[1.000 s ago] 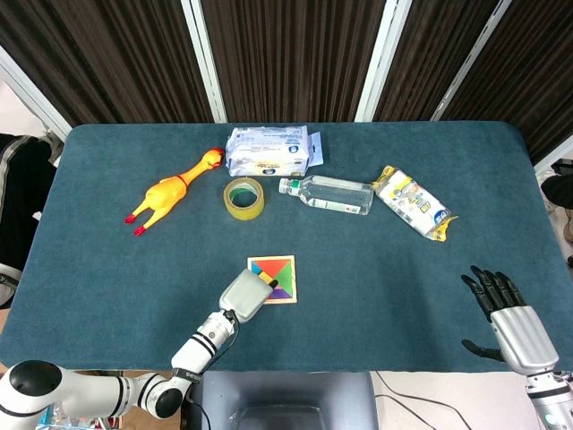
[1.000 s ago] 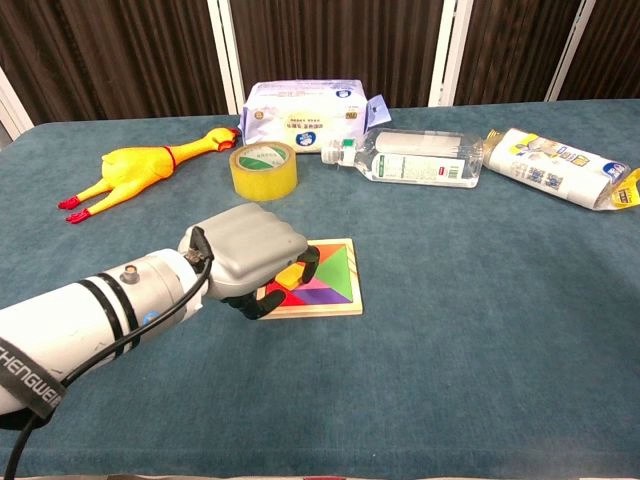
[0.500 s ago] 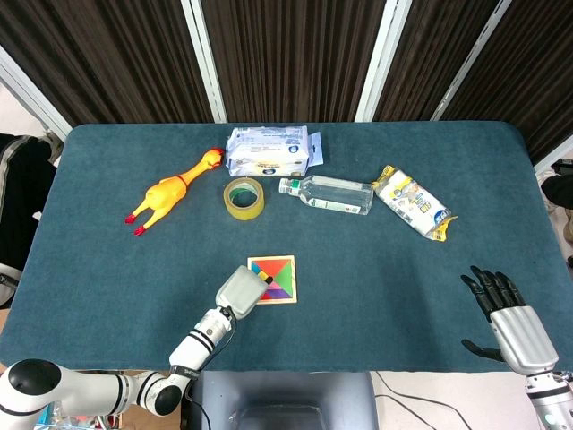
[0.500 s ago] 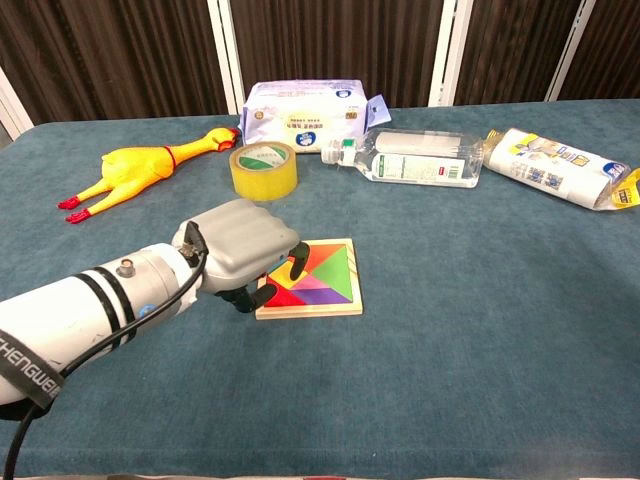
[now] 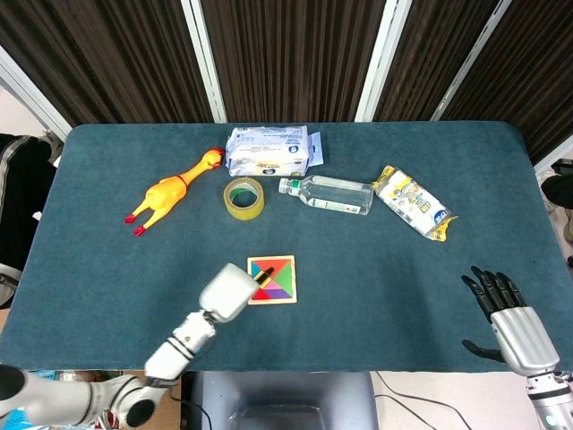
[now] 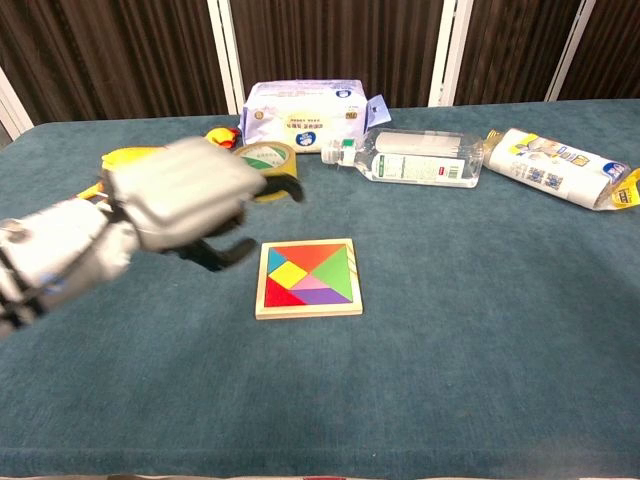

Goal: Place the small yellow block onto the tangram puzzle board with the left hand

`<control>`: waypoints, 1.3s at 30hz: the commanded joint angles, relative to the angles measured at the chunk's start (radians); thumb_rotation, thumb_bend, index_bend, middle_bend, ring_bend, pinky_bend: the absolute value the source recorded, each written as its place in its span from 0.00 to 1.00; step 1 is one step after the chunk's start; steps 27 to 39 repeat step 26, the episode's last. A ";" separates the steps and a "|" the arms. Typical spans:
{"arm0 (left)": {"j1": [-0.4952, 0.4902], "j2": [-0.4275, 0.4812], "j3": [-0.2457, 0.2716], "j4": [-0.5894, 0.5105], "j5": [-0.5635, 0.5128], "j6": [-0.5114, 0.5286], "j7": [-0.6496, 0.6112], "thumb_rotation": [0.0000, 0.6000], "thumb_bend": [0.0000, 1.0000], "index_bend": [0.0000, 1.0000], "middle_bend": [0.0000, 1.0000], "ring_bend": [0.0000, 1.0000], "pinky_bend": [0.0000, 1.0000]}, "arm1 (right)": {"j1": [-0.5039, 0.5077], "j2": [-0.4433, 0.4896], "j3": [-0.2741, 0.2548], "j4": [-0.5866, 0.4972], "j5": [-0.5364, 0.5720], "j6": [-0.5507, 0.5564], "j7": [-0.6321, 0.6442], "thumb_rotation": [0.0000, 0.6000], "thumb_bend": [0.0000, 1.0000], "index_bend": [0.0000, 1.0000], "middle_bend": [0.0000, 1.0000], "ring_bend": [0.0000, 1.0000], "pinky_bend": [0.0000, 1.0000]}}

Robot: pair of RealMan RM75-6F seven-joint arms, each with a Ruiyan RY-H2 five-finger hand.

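Yellow small block (image 6: 289,274) sits in our square wooden tangram puzzle board (image 6: 308,277); our left hand (image 6: 185,201) hovers beside, fingers apart, empty

Illumination is bright, even and diffuse, apparently from overhead; the teal table (image 5: 376,269) reads uniformly from edge to edge in both views. Shadows are faint and short, confined to thin dark rims beneath objects. Mild glare shows on the clear water bottle (image 6: 418,160) and on the glossy wipes pack (image 6: 310,112) near the table's far edge. In the chest view the left hand (image 6: 185,205) and its forearm are heavily motion-blurred, outlines smeared; the tangram puzzle board (image 6: 308,277) beside it is sharp. The head view is sharp throughout, with slight softening on the left hand (image 5: 229,291). The dark curtains behind are underexposed. The table's far edge bows slightly in the head view.
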 commanded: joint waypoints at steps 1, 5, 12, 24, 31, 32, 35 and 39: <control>0.133 0.202 0.085 -0.155 0.062 0.154 -0.040 1.00 0.42 0.16 0.61 0.65 0.76 | 0.000 -0.007 -0.002 -0.002 -0.005 -0.003 -0.017 1.00 0.18 0.00 0.00 0.00 0.00; 0.257 0.349 0.173 -0.219 0.099 0.264 -0.118 1.00 0.42 0.10 0.28 0.25 0.41 | 0.005 -0.021 -0.002 -0.009 -0.003 -0.018 -0.054 1.00 0.18 0.00 0.00 0.00 0.00; 0.462 0.406 0.266 -0.014 0.201 0.429 -0.390 1.00 0.43 0.02 0.05 0.00 0.15 | 0.015 -0.050 0.000 -0.025 0.005 -0.047 -0.120 1.00 0.18 0.00 0.00 0.00 0.00; 0.561 0.343 0.214 0.283 0.318 0.514 -0.698 1.00 0.42 0.00 0.00 0.00 0.11 | 0.018 -0.072 0.008 -0.028 0.033 -0.065 -0.179 1.00 0.18 0.00 0.00 0.00 0.00; 0.568 0.347 0.208 0.277 0.320 0.504 -0.705 1.00 0.42 0.00 0.00 0.00 0.11 | 0.017 -0.072 0.006 -0.028 0.033 -0.065 -0.182 1.00 0.18 0.00 0.00 0.00 0.00; 0.568 0.347 0.208 0.277 0.320 0.504 -0.705 1.00 0.42 0.00 0.00 0.00 0.11 | 0.017 -0.072 0.006 -0.028 0.033 -0.065 -0.182 1.00 0.18 0.00 0.00 0.00 0.00; 0.568 0.347 0.208 0.277 0.320 0.504 -0.705 1.00 0.42 0.00 0.00 0.00 0.11 | 0.017 -0.072 0.006 -0.028 0.033 -0.065 -0.182 1.00 0.18 0.00 0.00 0.00 0.00; 0.568 0.347 0.208 0.277 0.320 0.504 -0.705 1.00 0.42 0.00 0.00 0.00 0.11 | 0.017 -0.072 0.006 -0.028 0.033 -0.065 -0.182 1.00 0.18 0.00 0.00 0.00 0.00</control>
